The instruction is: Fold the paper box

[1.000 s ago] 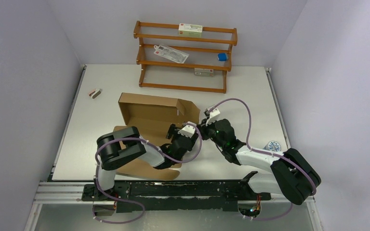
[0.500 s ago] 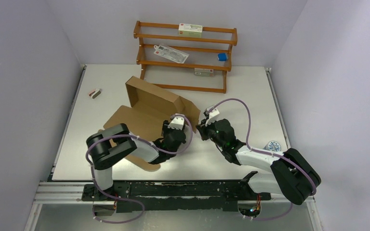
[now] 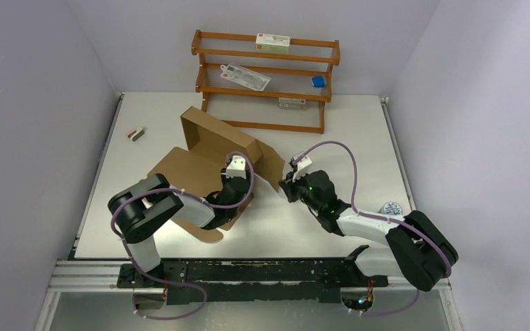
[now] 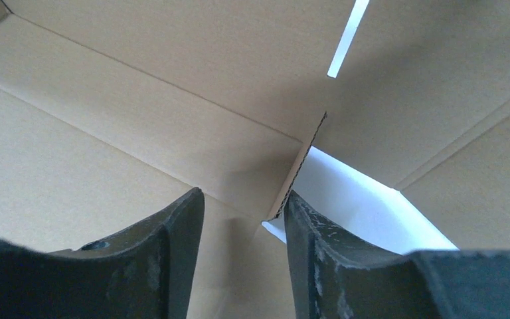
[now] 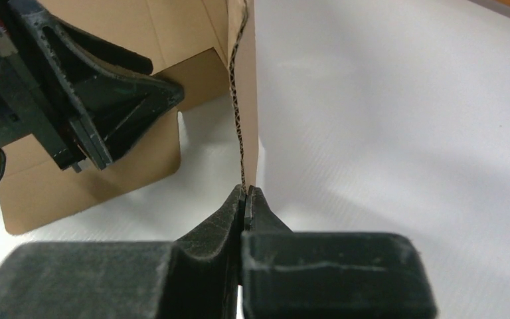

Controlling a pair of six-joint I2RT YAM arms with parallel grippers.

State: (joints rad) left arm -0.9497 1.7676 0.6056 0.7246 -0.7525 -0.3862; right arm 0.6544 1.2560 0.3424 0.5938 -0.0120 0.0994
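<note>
The brown paper box [image 3: 210, 141] lies mid-table, partly folded, with its far wall raised and a side flap [image 3: 272, 165] standing on the right. My left gripper [image 3: 237, 181] is open inside the box. In the left wrist view its fingertips [image 4: 242, 199] straddle bare cardboard [image 4: 139, 100], and a flap's corrugated edge [image 4: 299, 166] sits just off the right finger. My right gripper [image 3: 287, 185] is shut on the lower corner of the side flap. The right wrist view shows the jaws [image 5: 246, 191] pinching that flap [image 5: 250, 93].
An orange-brown wooden rack [image 3: 266, 124] stands at the back, holding white cartons [image 3: 272, 43] and a small blue item [image 3: 318, 81]. A small object [image 3: 136, 133] lies at the far left. A round printed item [image 3: 390, 207] lies near the right arm.
The box has turned and tilted, and its raised wall has swung toward the far left. My left gripper moved left and deeper into the box. My right gripper kept its hold on the flap.
</note>
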